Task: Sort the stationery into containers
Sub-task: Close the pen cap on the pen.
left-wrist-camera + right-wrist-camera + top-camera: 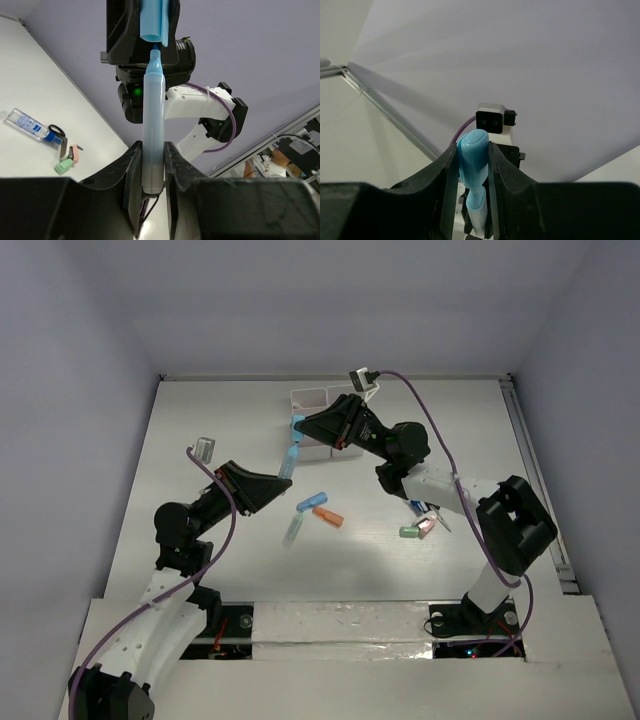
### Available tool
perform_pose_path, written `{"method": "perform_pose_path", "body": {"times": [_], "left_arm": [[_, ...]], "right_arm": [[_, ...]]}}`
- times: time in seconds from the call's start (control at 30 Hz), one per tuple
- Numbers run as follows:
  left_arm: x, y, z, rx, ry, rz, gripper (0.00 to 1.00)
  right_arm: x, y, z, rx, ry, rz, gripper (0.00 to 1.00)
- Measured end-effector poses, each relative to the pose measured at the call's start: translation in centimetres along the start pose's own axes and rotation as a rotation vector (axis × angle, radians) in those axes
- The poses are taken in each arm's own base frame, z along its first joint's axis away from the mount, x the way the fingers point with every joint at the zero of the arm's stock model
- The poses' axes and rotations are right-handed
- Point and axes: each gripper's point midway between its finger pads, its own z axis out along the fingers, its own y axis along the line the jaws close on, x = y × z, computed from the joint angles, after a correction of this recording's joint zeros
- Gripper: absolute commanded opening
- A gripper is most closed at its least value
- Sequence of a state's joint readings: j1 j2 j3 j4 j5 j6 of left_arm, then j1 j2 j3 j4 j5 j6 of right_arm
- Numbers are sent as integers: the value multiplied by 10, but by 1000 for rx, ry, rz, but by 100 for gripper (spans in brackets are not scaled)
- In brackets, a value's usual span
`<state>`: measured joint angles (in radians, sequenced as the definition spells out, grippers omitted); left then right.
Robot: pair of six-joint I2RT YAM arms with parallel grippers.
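My left gripper (278, 483) is shut on the lower end of a blue marker (288, 460) and holds it above the table, tip toward the right arm. In the left wrist view the marker (152, 125) stands up between my fingers. My right gripper (305, 426) is shut on the marker's blue cap (298, 424), seen in the left wrist view (156, 20) and the right wrist view (473, 152). The marker's tip (479, 210) sits just at the cap's open end. The white organizer (312, 398) lies behind the right arm, mostly hidden.
On the table between the arms lie a blue marker (312, 502), an orange marker (328, 517) and a pale marker (293, 530). Near the right arm lie a tube (25, 124), scissors (59, 134), a green eraser (62, 167) and a pink eraser (75, 154).
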<state>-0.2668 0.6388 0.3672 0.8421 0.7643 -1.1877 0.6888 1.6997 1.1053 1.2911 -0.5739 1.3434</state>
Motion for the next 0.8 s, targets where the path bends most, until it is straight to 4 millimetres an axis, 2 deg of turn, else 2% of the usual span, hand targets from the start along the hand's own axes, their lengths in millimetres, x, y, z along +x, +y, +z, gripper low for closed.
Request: {"method": "perform_pose_path", "body": {"times": [0.53,0.8], "left_arm": [[-3,-6,1,28,-8,7,0],[-5,-12,2,52,-17,17,0]], "right_arm": [[4,4,1,-10,11,0,15],[6,22,3,-40,18,-20,15]]}}
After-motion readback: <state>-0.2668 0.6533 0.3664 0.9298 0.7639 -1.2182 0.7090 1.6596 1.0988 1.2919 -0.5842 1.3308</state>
